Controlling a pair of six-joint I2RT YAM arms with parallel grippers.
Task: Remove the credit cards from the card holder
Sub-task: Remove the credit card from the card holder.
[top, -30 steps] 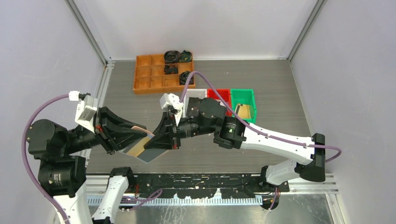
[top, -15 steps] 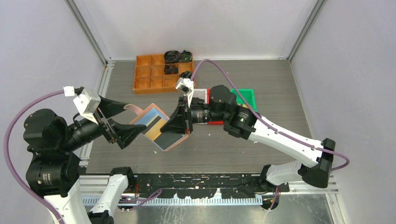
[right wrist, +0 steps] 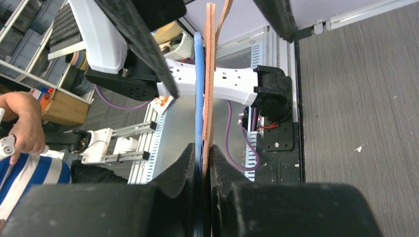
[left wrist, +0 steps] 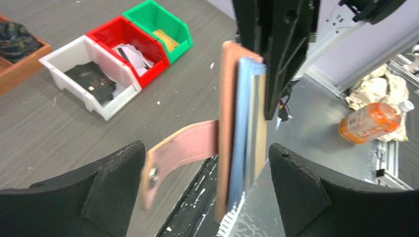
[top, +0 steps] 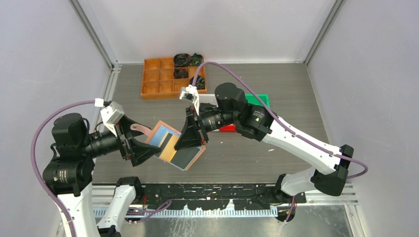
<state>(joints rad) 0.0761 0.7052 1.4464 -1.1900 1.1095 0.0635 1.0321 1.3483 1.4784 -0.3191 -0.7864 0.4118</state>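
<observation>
The salmon-pink card holder hangs open and tilted in the air, showing a light blue pocket, a tan-yellow card and a dark pocket, with its strap tab poking out to the left. Other credit cards lie in bins. There are black ones in the white bin, whitish ones in the red bin, and a tan-yellow one in the green bin.
</observation>
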